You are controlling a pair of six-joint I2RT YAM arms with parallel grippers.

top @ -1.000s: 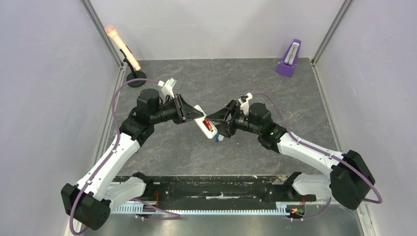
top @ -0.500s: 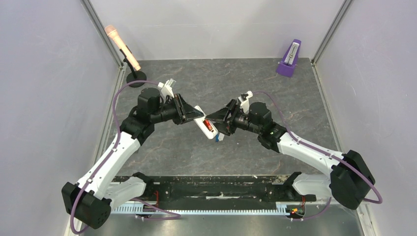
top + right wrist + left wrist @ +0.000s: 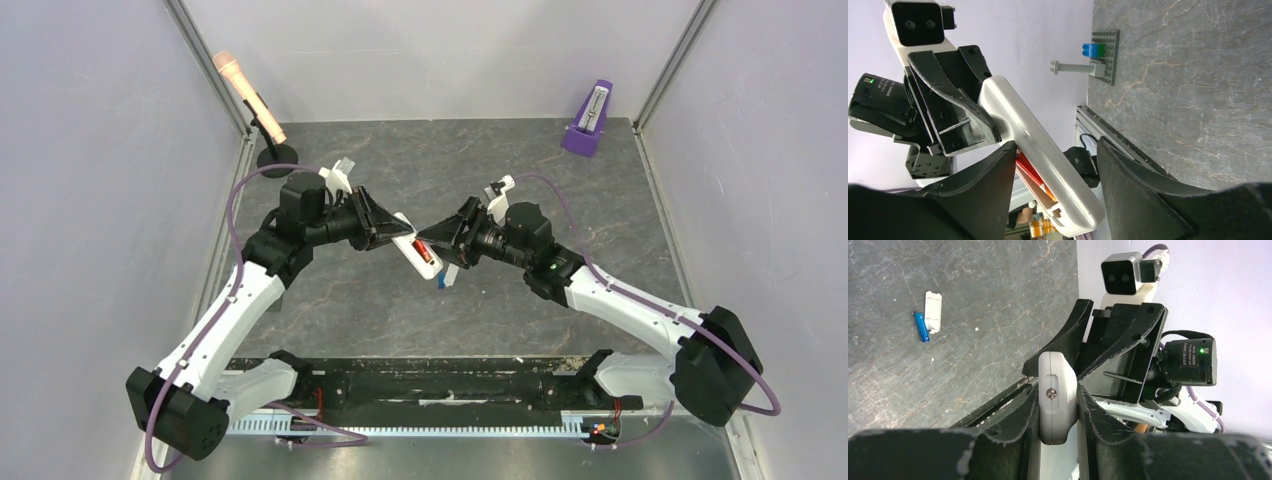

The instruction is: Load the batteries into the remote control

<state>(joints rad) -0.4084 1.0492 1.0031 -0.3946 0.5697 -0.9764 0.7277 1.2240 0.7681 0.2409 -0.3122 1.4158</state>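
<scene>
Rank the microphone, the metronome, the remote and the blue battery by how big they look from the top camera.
Largest: the microphone on its stand.
Next: the metronome and the remote, too close to call, since the remote is partly covered.
Smallest: the blue battery.

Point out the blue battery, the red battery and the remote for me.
blue battery (image 3: 922, 327), left wrist view, middle of its body.
red battery (image 3: 1029, 171), right wrist view, its exposed red side.
remote (image 3: 1058, 397), left wrist view, the end face toward the camera.
</scene>
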